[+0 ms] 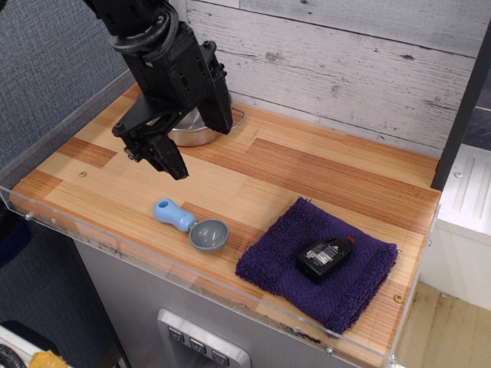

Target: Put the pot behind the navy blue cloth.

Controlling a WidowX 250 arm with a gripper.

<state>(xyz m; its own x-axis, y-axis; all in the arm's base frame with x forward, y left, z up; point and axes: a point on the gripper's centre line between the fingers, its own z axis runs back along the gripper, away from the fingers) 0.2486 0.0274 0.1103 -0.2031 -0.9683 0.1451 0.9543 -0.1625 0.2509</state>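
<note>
We see the gripper (198,142) fingers spread wide above the counter in front of the steel pot (193,135); the navy blue cloth (322,261) lies well apart.

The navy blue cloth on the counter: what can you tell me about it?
The navy blue cloth is a fluffy, terry-looking towel, dark navy-purple and roughly square. It lies flat, turned at an angle, near the front right of the wooden counter. A small black bottle with a red cap lies on top of it. Nothing else touches it.

Matte black blocky arm, its pincer (196,142) with two tapered fingers.
</note>
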